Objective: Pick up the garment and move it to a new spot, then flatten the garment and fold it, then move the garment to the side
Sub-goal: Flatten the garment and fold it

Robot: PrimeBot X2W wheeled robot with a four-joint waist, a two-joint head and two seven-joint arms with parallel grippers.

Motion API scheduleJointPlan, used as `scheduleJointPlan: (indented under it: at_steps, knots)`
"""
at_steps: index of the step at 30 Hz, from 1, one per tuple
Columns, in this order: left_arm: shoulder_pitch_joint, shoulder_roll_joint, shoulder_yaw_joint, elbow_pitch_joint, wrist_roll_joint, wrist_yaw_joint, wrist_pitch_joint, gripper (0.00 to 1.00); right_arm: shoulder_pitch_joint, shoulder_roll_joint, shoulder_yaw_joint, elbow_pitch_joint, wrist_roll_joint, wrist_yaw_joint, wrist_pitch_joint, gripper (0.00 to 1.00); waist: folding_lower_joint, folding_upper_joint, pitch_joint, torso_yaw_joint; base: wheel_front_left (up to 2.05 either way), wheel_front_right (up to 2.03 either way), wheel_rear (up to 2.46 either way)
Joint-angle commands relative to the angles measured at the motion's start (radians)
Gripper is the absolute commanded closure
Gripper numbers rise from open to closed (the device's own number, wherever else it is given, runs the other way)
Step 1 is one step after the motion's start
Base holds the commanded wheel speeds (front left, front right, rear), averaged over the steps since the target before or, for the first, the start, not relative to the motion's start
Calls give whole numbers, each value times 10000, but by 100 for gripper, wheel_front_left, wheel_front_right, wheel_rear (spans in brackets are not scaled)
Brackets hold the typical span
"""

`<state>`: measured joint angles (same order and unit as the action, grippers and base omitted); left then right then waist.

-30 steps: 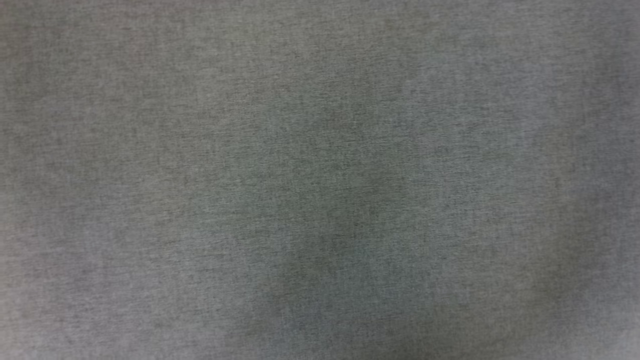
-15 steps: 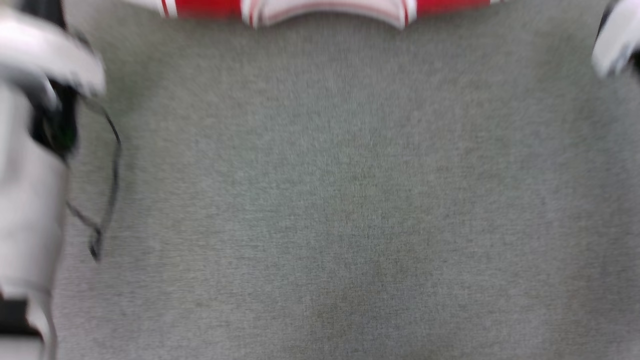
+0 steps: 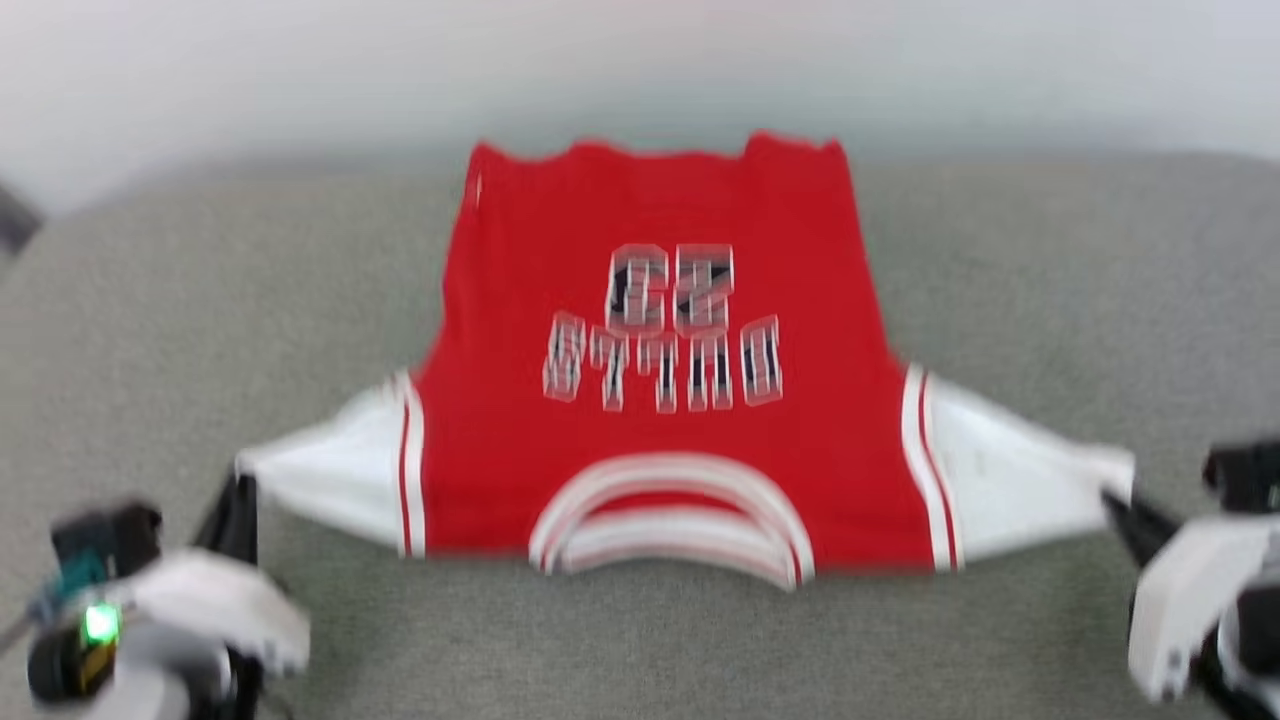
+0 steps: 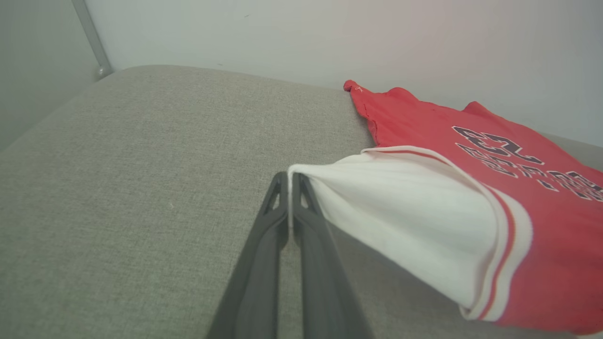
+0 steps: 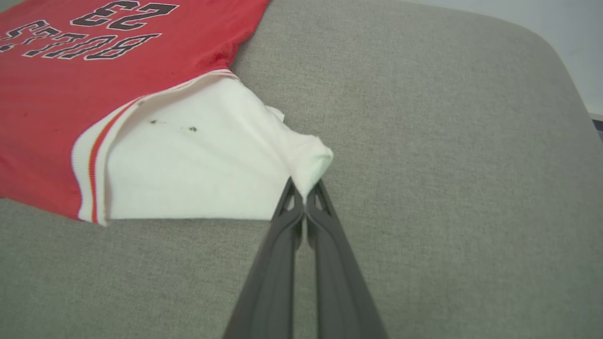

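Our left gripper (image 4: 289, 178) had its two dark fingers pressed together on the tip of one white sleeve (image 4: 400, 212), at the centre of the left wrist view. The cloth rose a little off the grey padded surface (image 4: 118, 188) there. Our right gripper (image 5: 305, 187) pinched the bunched tip of the other white sleeve (image 5: 198, 169) in the same way, at the middle of the right wrist view.

In the head view we saw the garment (image 3: 660, 440) spread flat across the middle of the frame. Its hem lay toward the top, near a pale wall (image 3: 640, 60), and its collar (image 3: 670, 515) lay toward the bottom. The two sleeves were drawn out to the left and right edges, each ending at a gripper in a lower corner.

We counted one garment, two sleeves, two grippers and one striped collar. A red and white striped band ran where each sleeve met the red body. The black, white-outlined print (image 5: 85, 33) read upside down as "BULLS 23". The head view was blurred, so there it seemed to be two rows. A few small dark specks (image 5: 192, 128) marked the sleeve held by our right gripper.
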<state>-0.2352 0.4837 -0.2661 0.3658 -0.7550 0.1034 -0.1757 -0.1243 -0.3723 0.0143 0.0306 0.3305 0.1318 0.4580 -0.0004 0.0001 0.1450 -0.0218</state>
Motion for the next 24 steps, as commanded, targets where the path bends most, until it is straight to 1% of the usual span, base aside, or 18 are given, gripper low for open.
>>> scheduleJointPlan:
  at_steps: [1,5,8,11,13,14,15,16,17,21,24]
  knots:
    - [739,113,100,-548,-130,356,187,100,663,163,-259,-402,-61,-19,294,100,4,-1,-773,-55,0,0,0]
    - [2935,278,128,-2372,-378,1378,940,100,2665,781,-804,-1408,-281,-19,989,100,4,-1,-1196,-118,0,0,0]
    - [4323,218,23,-3313,-598,1949,1410,100,3850,1256,-1071,-1770,-403,-18,1329,100,4,-1,-1400,-110,0,0,0]
    - [5121,143,-49,-3934,-705,2288,1607,100,4622,1644,-1221,-1810,-483,-18,1561,100,4,-1,-1433,-105,0,0,0]
    - [5409,103,-124,-4198,-713,2424,1679,100,4866,1882,-1217,-1681,-472,-18,1665,100,4,-1,-1437,-111,0,0,0]
    - [5491,55,-145,-4320,-739,2493,1695,100,4896,1973,-1241,-1611,-428,-16,1685,95,4,-1,-1420,-119,0,0,0]
    - [5525,60,-165,-4398,-697,2525,1715,100,4871,1973,-1227,-1511,-473,-16,1705,80,4,-1,-1411,-128,0,0,0]
    - [5506,57,-220,-4496,-656,2542,1737,100,4789,1999,-1177,-1422,-479,-16,1723,50,4,-1,-1399,-132,0,0,0]
    - [5428,15,-233,-4601,-661,2553,1723,100,4598,2017,-1118,-1403,-437,-16,1604,0,4,-1,-1357,-139,0,0,0]
    - [5063,51,-324,-4886,-520,2523,1755,100,3636,1967,-1115,-1192,-363,-15,1140,0,4,-1,-1094,-147,0,0,0]
    - [4685,99,-349,-5118,-373,2475,1702,100,2511,1934,-1477,-764,-301,-16,566,0,4,-1,-684,-56,0,0,0]
